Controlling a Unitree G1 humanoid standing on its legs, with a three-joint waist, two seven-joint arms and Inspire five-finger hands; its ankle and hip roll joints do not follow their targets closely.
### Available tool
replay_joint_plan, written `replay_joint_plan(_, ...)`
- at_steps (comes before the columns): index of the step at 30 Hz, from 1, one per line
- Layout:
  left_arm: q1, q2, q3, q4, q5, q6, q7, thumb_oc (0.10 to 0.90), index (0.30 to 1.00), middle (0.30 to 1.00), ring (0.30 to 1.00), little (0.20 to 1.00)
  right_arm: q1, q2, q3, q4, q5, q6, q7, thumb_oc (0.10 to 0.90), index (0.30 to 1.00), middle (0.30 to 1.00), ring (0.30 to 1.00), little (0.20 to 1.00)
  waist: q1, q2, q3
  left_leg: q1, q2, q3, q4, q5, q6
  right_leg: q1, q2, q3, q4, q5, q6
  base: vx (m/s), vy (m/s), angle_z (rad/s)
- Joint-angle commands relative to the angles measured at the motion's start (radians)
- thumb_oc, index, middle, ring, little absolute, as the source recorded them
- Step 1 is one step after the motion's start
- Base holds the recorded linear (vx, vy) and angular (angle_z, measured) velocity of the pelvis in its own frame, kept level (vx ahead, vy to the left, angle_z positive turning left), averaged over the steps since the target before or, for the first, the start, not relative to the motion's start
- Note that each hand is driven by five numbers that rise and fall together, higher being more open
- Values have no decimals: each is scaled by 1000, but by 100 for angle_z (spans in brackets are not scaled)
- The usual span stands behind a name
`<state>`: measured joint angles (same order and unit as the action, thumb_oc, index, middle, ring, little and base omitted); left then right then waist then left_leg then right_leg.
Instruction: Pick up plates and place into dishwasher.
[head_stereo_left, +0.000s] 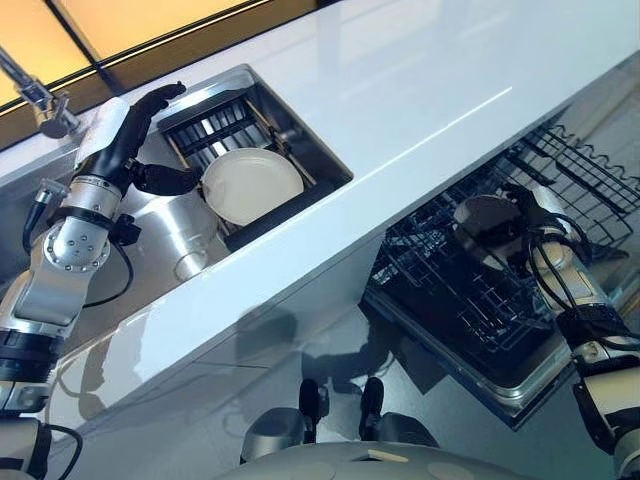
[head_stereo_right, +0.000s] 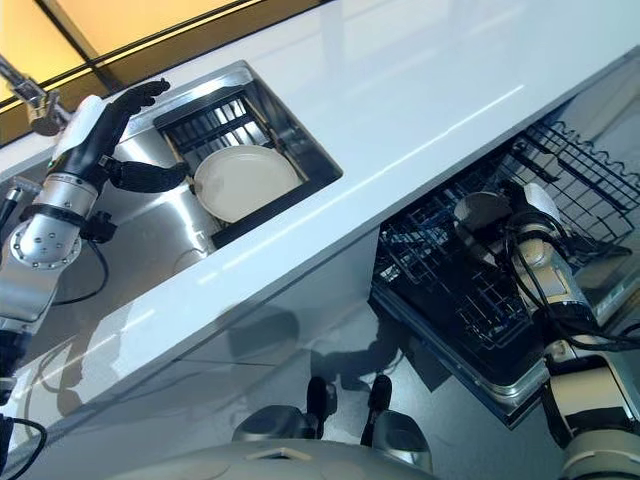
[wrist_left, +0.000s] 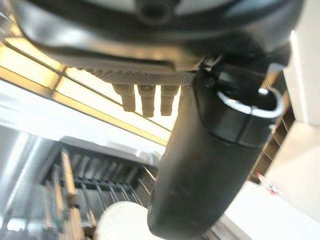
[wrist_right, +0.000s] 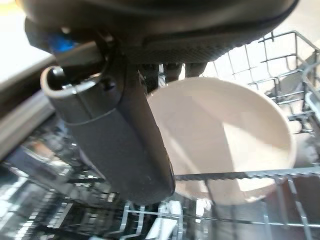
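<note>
Two plates in scene. Plate no. 1 (head_stereo_left: 252, 184), cream, round, is leaning in the black sink rack (head_stereo_left: 215, 120) inside the steel sink (head_stereo_left: 170, 225), far left, set into the white countertop (head_stereo_left: 420, 90). Plate no. 2 (wrist_right: 225, 135), same cream type, is standing on edge among the wire tines of the dishwasher rack (head_stereo_left: 470, 300), pulled out below the counter at right; in the head views it is showing only as a round shaded disc (head_stereo_left: 483, 217).

L hand (head_stereo_left: 125, 135): hovering over the sink just left of plate no. 1, fingers stretched out straight toward the far rack, thumb (head_stereo_left: 165, 180) spread wide and pointing at the plate rim; whether the thumb tip is touching the rim, cannot tell. Nothing being held.

R hand (head_stereo_right: 535, 225): reaching down into the dishwasher rack, right beside plate no. 2. Wrist view is showing its thumb (wrist_right: 120, 135) lying across the plate's near face, with fingers (wrist_right: 172, 70) going behind the top rim. But it is still open, not pinching the plate.

Misc: faucet (head_stereo_left: 35, 95) standing at far left of the sink; drain opening (head_stereo_left: 190, 265) sitting in the sink floor nearer than the rack.
</note>
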<state>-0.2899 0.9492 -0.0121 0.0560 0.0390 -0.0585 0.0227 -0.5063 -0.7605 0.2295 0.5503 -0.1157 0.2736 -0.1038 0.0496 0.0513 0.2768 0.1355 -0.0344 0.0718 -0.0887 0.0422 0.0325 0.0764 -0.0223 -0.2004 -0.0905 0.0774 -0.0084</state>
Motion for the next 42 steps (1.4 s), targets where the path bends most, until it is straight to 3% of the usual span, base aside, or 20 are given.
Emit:
replay_joint_plan(1,-121,71,-23,97,13,16,-37,800,900,900,900,900,26,-78,-71,-120,49,-122,-81,800,900,900,900,900,-32,3,-140,-19,-49,4,1,-102,-13,18,0,-16,56,-130,101,-30,-6,-7)
replay_joint_plan(10,-214,75,-92,210,120,133,-135,800,900,900,900,900,97,-51,-167,-337,186,-235,-110,800,900,900,900,900,-83,3,-148,-1,-39,21,5,-106,-11,22,31,42,55,-138,90,-15,-33,-2)
replay_joint_plan(16,-244,76,-121,289,217,240,-187,800,900,900,900,900,149,-17,-205,-450,204,-317,-95,800,900,900,900,900,-108,6,-148,4,-30,38,28,-115,-8,28,48,56,76,-162,77,24,-78,-8)
replay_joint_plan(23,-249,78,-113,356,237,284,-151,800,900,900,900,900,192,-11,-235,-552,255,-346,-45,800,900,900,900,900,-126,10,-150,-1,-24,50,49,-121,-14,28,58,51,100,-186,65,43,-54,-4)
replay_joint_plan(34,-233,82,-92,380,259,317,-27,800,900,900,900,900,244,8,-250,-642,233,-365,-24,800,900,900,900,900,-146,19,-151,-5,-37,66,63,-136,-8,23,50,60,102,-188,65,56,45,-6)
replay_joint_plan(42,-248,87,-102,418,265,355,-67,800,900,900,900,900,254,16,-251,-657,221,-355,-32,800,900,900,900,900,-169,34,-147,-3,-56,91,75,-154,12,-2,40,94,127,-183,82,69,91,-10)
